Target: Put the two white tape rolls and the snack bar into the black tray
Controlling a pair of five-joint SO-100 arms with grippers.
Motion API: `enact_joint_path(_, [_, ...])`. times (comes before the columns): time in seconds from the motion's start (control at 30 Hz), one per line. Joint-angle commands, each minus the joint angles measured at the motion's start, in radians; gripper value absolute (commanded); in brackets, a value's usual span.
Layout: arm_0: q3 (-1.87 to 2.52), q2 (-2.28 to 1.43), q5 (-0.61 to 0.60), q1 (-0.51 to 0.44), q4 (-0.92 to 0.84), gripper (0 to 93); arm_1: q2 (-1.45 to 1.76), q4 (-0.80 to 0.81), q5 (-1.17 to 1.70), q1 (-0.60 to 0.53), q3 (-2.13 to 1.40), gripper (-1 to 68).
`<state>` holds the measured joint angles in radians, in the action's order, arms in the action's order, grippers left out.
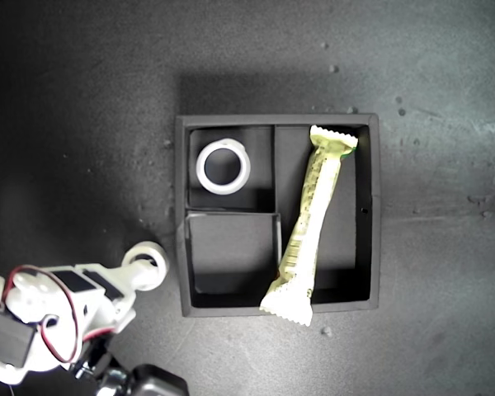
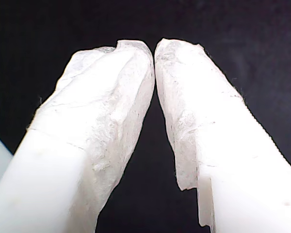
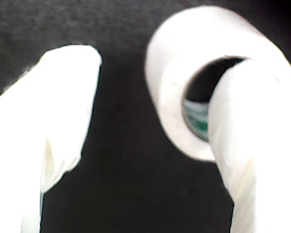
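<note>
The black tray [image 1: 181,216] sits mid-table in the exterior view. One white tape roll [image 1: 223,167] lies flat in a small compartment, the one at the tray's upper left in that view. The snack bar [image 1: 310,224] lies slanted in the long compartment, and its lower crimped end rests over the tray's wall. The other white tape roll [image 1: 153,257] [image 3: 203,29] is outside the tray, to its left in the exterior view. My second gripper [image 1: 140,276] [image 3: 153,73] is open, with one finger [image 3: 247,126] through that roll's hole. My first gripper [image 2: 154,48] is shut on nothing and is out of the exterior view.
The second arm's white body with red wires [image 1: 41,318] fills the exterior view's lower left corner. The tray's other small compartment [image 1: 231,252] holds nothing. Dark speckled tabletop [image 1: 429,99] surrounds the tray.
</note>
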<state>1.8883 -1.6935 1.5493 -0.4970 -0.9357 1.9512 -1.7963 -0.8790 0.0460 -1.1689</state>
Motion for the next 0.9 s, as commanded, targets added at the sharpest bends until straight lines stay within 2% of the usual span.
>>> enact_joint_path(0.0, [0.003,0.000,0.012,0.000,0.021,16.3,0.028,0.008,-0.008,-0.008,-0.002,-0.1])
enact_joint_path(0.63, [0.012,0.117,0.014,0.043,0.035,15.4,0.028,0.023,-0.018,-0.052,-0.028,-0.1])
enact_joint_path(0.87, [-0.003,0.235,0.035,0.138,0.031,0.1,0.092,-0.003,-0.147,-0.101,0.023,-0.1])
